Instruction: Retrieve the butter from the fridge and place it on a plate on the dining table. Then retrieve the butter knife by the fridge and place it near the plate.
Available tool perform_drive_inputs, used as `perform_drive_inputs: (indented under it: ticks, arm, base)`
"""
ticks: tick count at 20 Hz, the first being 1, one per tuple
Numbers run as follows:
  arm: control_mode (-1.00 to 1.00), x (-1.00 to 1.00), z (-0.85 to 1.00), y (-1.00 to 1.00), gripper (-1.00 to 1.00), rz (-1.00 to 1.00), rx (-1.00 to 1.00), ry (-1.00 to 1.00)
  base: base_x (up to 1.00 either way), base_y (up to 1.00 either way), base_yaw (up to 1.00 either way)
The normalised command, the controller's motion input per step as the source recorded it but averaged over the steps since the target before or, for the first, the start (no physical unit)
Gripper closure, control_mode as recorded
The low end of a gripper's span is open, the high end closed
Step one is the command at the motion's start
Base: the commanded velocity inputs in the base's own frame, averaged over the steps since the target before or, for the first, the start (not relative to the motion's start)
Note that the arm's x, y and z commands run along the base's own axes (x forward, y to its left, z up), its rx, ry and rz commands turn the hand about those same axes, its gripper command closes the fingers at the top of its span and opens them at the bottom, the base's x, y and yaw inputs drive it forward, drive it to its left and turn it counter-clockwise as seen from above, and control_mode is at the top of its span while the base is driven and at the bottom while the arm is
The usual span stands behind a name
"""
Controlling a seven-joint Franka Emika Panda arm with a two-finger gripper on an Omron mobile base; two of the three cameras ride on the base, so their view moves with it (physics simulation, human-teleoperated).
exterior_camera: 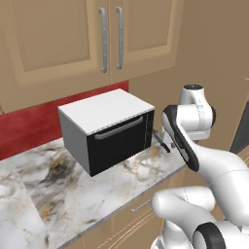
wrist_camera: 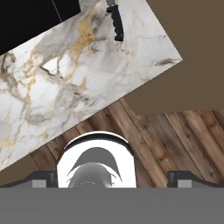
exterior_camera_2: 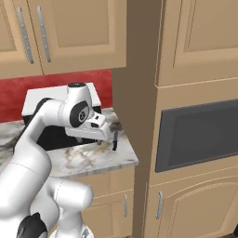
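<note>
The butter knife (wrist_camera: 115, 21) lies on the marble worktop (wrist_camera: 78, 83) near its right edge, beside the toaster oven (exterior_camera: 107, 129); the fingers (wrist_camera: 116, 178) are spread wide, above the front edge

toaster oven (exterior_camera: 109, 129) sitting on marble counter (exterior_camera: 58, 194) | red backsplash (exterior_camera: 29, 126) running behind oven | 2 cabinet doors (exterior_camera: 73, 34) hanging above oven

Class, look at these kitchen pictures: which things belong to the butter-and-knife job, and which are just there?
Belongs to the job:
butter knife, lying on the marble counter
gripper, open and empty

Just there:
microwave
upper cabinets
built-in oven
</note>
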Motion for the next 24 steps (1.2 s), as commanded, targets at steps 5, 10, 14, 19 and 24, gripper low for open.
perform_drive_inputs:
  ticks: [5, 10, 14, 19, 24]
  arm:
    - [1.0, 0.0, 0.0, 0.0, -1.0, 0.0, 0.0, 0.0]
    - [1.0, 0.0, 0.0, 0.0, -1.0, 0.0, 0.0, 0.0]
    - [1.0, 0.0, 0.0, 0.0, -1.0, 0.0, 0.0, 0.0]
    - [-1.0, 0.05, -0.03, -0.05, -1.0, 0.0, 0.0, 0.0]
    - [-1.0, 0.39, -0.23, -0.09, -1.0, 0.03, 0.02, 0.0]
  base:
    - [0.06, -0.13, 0.0]
    - [0.01, -0.3, 0.0]
    - [0.04, -0.1, 0.0]
    - [0.01, 0.0, 0.0]
    - [0.0, 0.0, 0.0]
